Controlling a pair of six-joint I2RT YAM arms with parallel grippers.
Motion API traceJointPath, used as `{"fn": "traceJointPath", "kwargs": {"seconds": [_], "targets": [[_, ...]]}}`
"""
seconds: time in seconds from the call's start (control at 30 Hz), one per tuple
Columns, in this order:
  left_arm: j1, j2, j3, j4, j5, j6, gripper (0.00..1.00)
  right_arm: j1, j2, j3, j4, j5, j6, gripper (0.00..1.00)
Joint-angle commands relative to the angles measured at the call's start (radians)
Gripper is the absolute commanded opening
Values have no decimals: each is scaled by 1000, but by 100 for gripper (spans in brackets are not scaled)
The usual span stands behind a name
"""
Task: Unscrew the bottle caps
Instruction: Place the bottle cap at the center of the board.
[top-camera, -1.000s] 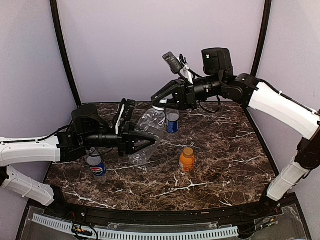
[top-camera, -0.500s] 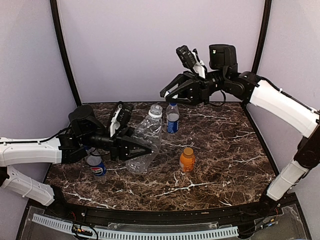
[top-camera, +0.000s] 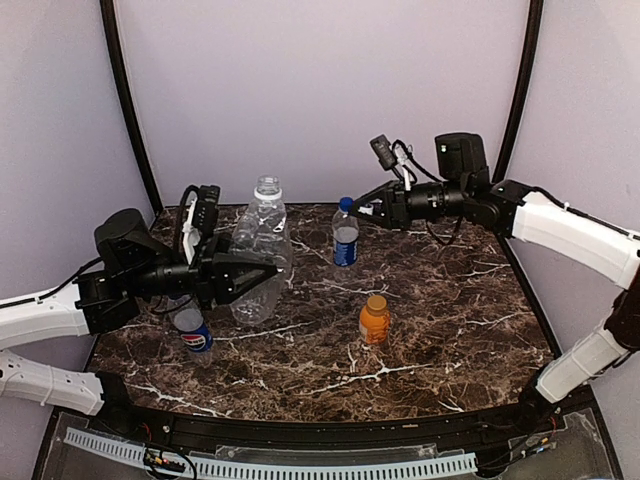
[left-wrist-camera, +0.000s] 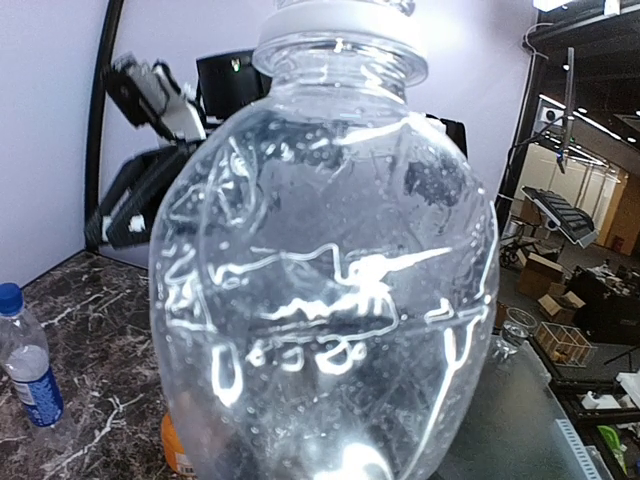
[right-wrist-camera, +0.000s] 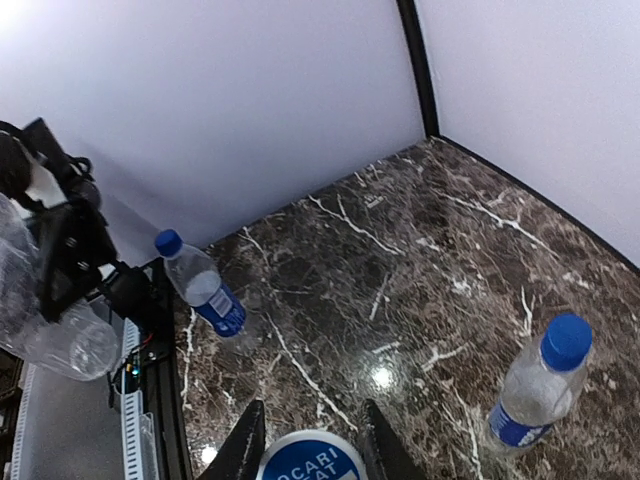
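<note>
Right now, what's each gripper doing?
Left gripper: jaws closed on the clear unlabelled bottle.
Right gripper: jaws closed on the Pocari cap.

Dark marble tabletop (top-camera: 440, 300) (white-veined), pale lilac backdrop (top-camera: 320, 90), black corner posts (top-camera: 127, 100).

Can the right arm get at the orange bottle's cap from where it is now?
Probably reachable: the orange bottle stands upright and alone, nothing over its orange cap. But the right claw is shut on a blue printed cap, so it likely must drop that first.
</note>
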Motion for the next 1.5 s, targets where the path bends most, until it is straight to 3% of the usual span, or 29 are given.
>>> {"fn": "traceJointPath", "kwargs": {"seconds": [0.0,0.27,0.57,0.9,1.27,1.47], "targets": [[4,-56,-16,-80,-179,56,34,6,7,-119,72,170,32,27],[4,-113,-11,-135,-385,27,34,145,243,-93,105,245,-40,27],[8,-191,3,-209,-579,-1,35,245,583,238,-43,338,-113,26],[10,-168,46,-230,-571,19,35,268,829,516,-185,424,-113,27],[10,-135,68,-229,-529,36,36,269,931,578,-198,441,-103,30],[10,-125,67,-225,-528,42,37,269,915,573,-195,406,-109,38]]}}
